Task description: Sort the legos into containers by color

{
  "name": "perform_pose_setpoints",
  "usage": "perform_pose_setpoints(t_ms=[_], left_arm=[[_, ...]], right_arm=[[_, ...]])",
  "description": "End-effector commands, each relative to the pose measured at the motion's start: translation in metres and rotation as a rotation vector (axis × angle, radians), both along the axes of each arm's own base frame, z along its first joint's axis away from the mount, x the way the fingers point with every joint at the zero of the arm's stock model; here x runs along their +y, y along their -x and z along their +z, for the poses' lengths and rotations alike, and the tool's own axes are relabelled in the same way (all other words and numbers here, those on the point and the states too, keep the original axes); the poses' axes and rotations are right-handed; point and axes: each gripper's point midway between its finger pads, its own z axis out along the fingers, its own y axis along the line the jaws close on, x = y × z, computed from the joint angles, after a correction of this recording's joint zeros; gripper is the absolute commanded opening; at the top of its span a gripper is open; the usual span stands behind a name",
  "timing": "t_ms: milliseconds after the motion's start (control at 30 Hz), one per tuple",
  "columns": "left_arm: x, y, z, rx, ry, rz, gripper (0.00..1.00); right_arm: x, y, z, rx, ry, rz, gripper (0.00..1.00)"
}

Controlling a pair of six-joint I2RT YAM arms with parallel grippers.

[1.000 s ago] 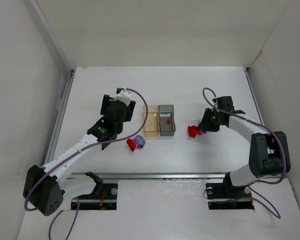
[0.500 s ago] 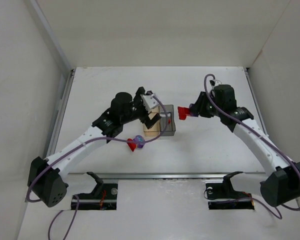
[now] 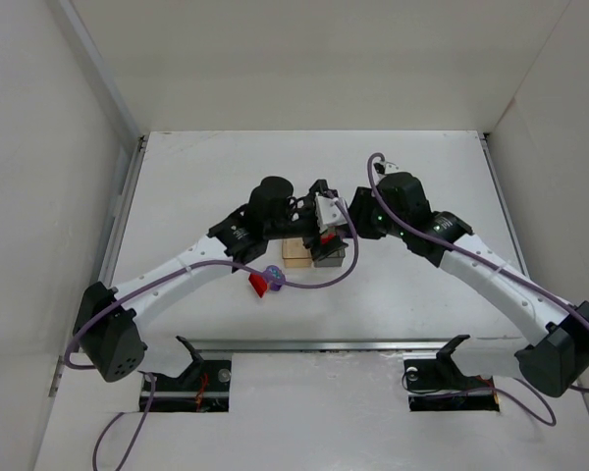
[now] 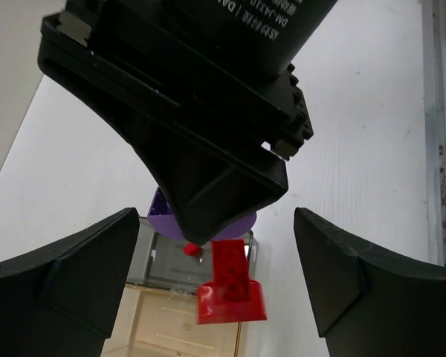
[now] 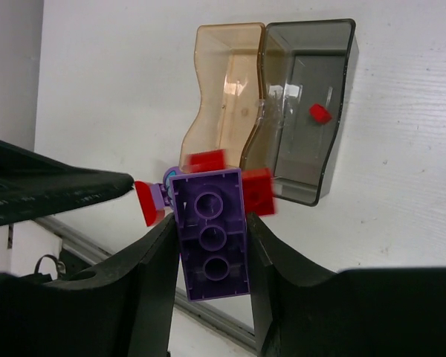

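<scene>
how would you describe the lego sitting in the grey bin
In the middle of the white table, a tan bin and a dark grey bin stand side by side. The tiny red brick is the only piece on the grey bin's floor.

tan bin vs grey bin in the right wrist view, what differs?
Colour: the tan bin is translucent orange-tan, the grey bin smoky dark. Contents: the grey bin holds one small red brick; the tan bin's visible part shows none. Both are open-topped, same shape and size, side by side.
</scene>
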Motion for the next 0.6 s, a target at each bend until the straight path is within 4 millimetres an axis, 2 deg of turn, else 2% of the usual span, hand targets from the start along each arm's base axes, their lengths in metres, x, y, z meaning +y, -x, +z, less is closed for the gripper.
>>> perform_pose_setpoints(t_ms=[0,33,167,333,400,433,533,567], left_arm=[[0.003,-0.001,0.018,-0.059,0.001,-0.008,0.81],[0.005,-0.003,0.016,-0.054,-0.01,0.007,0.74],[0.011,-0.004,0.006,-0.04,-0.049,0.028,0.73],[0.019,-0.017,0.0,-0.042,-0.075,0.116,0.8],[0.023,-0.02,0.003,-0.036,-0.069,0.157,0.81],[0.028,-0.024,-0.006,-0.03,-0.095,0.189,0.82],[0.039,-0.025,-0.015,-0.037,-0.127,0.226,0.82],[0.042,-0.026,-0.021,-0.019,-0.134,0.255,0.82]], right_arm=[[0.006,-0.011,0.032,-0.068,-0.058,-0.04,0.0],[0.006,-0.012,0.034,-0.075,-0.064,-0.04,0.0],[0.007,-0.009,0.038,-0.081,-0.074,-0.032,0.0],[0.004,-0.012,0.029,-0.072,-0.053,-0.05,0.0],[0.004,-0.015,0.018,-0.046,-0.027,-0.058,0.0],[0.002,-0.016,0.018,-0.049,-0.022,-0.067,0.0],[-0.001,-0.019,0.018,-0.049,-0.022,-0.079,0.0],[-0.01,-0.025,0.018,-0.054,-0.015,-0.102,0.0]])
